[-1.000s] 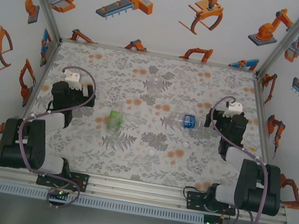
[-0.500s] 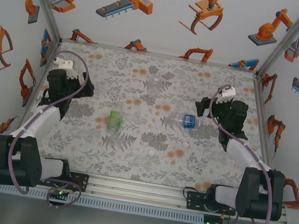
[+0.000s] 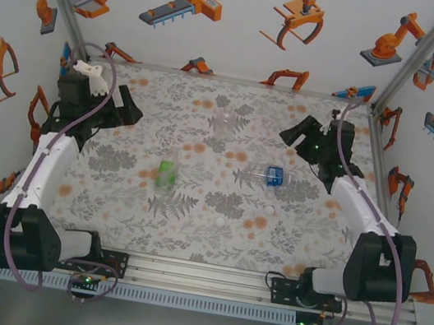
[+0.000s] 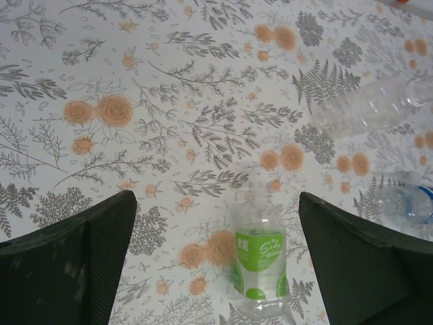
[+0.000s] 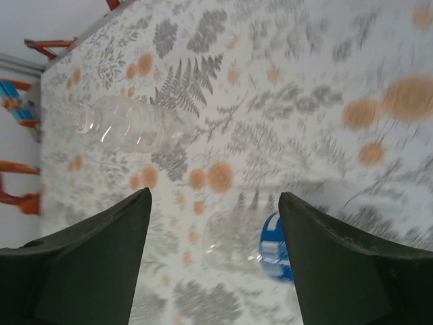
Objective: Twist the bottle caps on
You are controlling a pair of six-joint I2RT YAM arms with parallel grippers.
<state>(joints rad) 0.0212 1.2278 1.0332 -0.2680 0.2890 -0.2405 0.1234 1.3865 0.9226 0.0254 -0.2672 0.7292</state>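
Three bottles lie on the floral table, all uncapped as far as I can tell. The green-labelled one [image 3: 166,174] [image 4: 260,261] is left of centre. The blue-labelled one [image 3: 269,175] [image 5: 260,245] lies to the right, and the plain clear one [image 3: 224,122] [image 5: 125,125] [image 4: 372,108] lies farther back. Two white bottle caps [image 3: 221,222] [image 3: 269,210] rest nearer the front. My left gripper [image 3: 124,105] [image 4: 216,200] hovers open at the far left, above and away from the green bottle. My right gripper [image 3: 296,136] [image 5: 213,196] hovers open at the far right, above the blue-labelled bottle, with nothing held.
The table [image 3: 148,226] is walled on three sides by white panels with orange robot pictures, and aluminium posts stand at the back corners. The blue-labelled bottle [image 4: 406,203] also shows at the right edge of the left wrist view. Bare cloth lies between the bottles and the front rail.
Both arms have stretched out and risen from low poses near the table's sides toward the back corners. The grippers now tip inward over the bottles. Bottles and caps have not moved.
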